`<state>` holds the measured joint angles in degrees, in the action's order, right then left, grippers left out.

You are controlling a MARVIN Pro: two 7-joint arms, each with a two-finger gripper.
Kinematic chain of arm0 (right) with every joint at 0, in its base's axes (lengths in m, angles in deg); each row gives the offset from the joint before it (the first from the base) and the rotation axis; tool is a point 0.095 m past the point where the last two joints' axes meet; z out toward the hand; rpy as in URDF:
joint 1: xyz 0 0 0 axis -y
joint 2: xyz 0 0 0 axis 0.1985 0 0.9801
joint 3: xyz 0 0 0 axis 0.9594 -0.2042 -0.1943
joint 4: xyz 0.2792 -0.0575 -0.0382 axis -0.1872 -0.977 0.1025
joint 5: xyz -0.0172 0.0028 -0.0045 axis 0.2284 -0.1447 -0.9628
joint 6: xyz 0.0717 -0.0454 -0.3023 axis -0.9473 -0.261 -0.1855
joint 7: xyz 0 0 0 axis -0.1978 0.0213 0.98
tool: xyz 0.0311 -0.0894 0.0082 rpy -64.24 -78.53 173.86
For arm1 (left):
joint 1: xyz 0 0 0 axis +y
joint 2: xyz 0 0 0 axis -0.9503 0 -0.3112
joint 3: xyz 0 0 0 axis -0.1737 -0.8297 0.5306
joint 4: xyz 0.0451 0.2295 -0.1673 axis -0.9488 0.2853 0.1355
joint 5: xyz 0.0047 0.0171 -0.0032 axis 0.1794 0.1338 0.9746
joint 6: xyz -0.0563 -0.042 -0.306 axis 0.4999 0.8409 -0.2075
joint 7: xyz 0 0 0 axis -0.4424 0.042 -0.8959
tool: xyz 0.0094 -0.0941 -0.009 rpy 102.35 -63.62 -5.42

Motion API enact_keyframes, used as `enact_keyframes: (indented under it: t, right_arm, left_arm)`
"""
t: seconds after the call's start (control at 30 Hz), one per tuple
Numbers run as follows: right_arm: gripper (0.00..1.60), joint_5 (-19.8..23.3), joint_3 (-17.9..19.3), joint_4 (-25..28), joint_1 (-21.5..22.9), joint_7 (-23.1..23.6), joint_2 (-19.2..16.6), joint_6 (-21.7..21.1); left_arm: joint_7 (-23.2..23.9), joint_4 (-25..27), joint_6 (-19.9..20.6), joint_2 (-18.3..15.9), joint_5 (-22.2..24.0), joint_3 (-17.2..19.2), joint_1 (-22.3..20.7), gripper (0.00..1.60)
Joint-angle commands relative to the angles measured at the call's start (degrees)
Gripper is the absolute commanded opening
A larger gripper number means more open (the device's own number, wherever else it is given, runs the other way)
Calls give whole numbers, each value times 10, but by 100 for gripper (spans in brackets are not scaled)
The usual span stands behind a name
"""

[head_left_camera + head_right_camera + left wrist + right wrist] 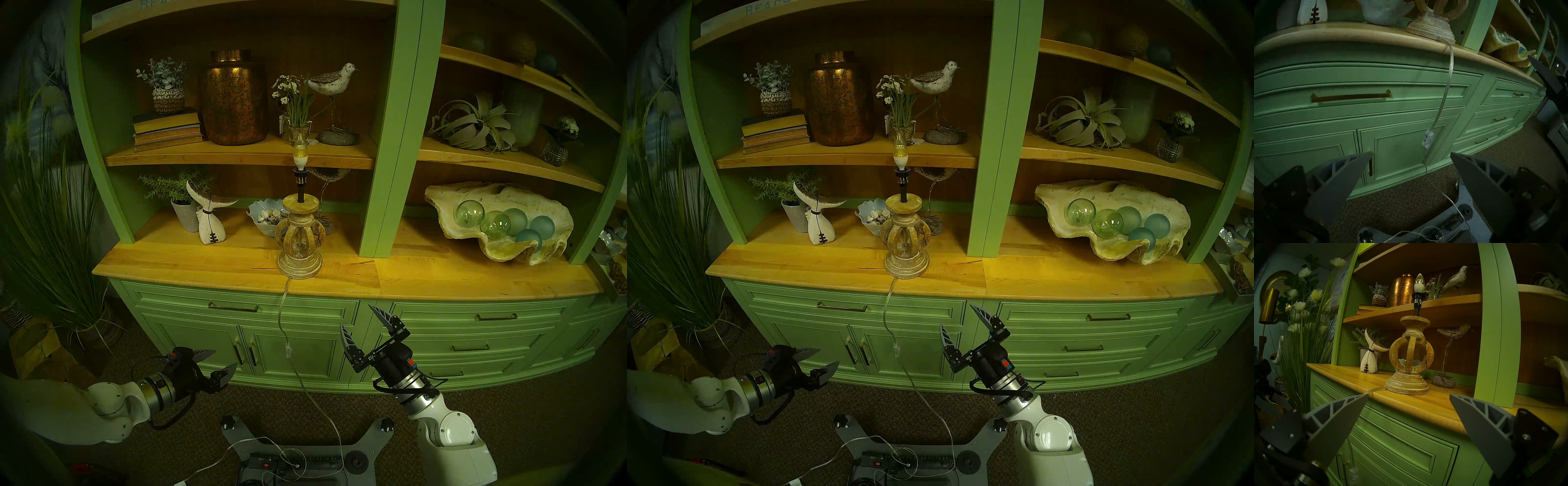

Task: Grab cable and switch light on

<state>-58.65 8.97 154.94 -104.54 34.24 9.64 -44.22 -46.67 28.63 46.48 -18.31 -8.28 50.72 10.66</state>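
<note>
- Cable (283, 307), a thin, clear, translucent lamp cord, leaves the foot of the beige turned wooden lamp (299, 237) on the yellow wooden counter (190, 261). It hangs down in front of the green cabinet doors (298, 346) and then runs to the black power strip (295, 462) on the floor.
- Left gripper (220, 362) is at the left of the hanging cord, well apart from it, and it points toward it. Its dark fingers are spread wide and nothing is between them.
- In the left wrist view the small clear switch block (1427, 138) is ahead, a little above the gap between the fingers. The long axis of the cord is almost vertical here, so I judge the jaws must close across it from the sides.
- Right gripper (361, 320) is at the right of the cord, tilted upward, also wide open and empty. It seems a little nearer to the switch block, but it points away from it.
- Candle-shaped bulb (300, 151) with white base looks unlit.
</note>
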Motion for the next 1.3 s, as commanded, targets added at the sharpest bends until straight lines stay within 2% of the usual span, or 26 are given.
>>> enact_keyframes:
  t: [0.0,0.17,0.53,0.67,0.93,0.97,1.0,1.27]
  right_arm:
    - [160,1,-1,15,5,1,-1,3]
    - [160,1,-1,15,5,1,-1,3]
    - [160,1,-1,16,5,1,-1,2]
    - [160,1,-1,16,5,1,-1,2]
    - [160,1,-1,16,5,1,-1,3]
    - [160,1,-1,16,5,1,-1,3]
    - [160,1,-1,16,5,1,-1,3]
    - [160,1,-1,15,5,1,-1,3]
  left_arm:
    - [-53,-8,48,64,-49,1,-38,160]
    - [-84,-17,51,104,-89,7,-41,160]
    - [-118,-9,57,138,-133,5,-45,160]
    - [-103,-23,30,156,-128,9,-43,160]
    - [-118,-58,48,221,-124,10,-55,160]
    - [-118,-58,48,221,-124,10,-55,160]
    - [-116,-72,47,240,-116,10,-54,160]
    - [-127,-96,57,284,-99,-1,-75,160]
